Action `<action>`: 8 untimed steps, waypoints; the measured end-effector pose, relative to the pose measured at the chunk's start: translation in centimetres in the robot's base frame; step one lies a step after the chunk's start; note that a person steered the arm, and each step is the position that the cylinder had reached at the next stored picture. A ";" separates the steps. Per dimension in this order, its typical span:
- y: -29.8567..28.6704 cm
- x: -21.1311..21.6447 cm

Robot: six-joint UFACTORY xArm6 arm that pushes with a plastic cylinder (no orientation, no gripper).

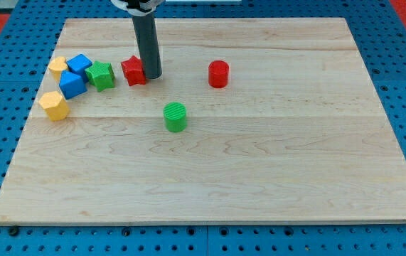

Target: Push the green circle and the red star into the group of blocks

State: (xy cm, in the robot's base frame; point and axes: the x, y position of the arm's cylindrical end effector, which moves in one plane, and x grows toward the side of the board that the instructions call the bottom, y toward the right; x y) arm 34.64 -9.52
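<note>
The green circle stands alone near the board's middle. The red star lies at the upper left, just right of a green star. My tip touches the red star's right side. The group at the view's left holds the green star, two blue blocks and a yellow block. Another yellow block lies just below them.
A red cylinder stands right of my tip. The wooden board lies on a blue pegged surface. My rod rises from the tip to the view's top edge.
</note>
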 end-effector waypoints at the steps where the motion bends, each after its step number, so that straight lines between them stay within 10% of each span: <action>1: -3.9 0.8; 4: 15.0 10.5; 7: -6.3 8.4; 8: 1.4 12.0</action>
State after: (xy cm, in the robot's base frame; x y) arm 46.68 -8.12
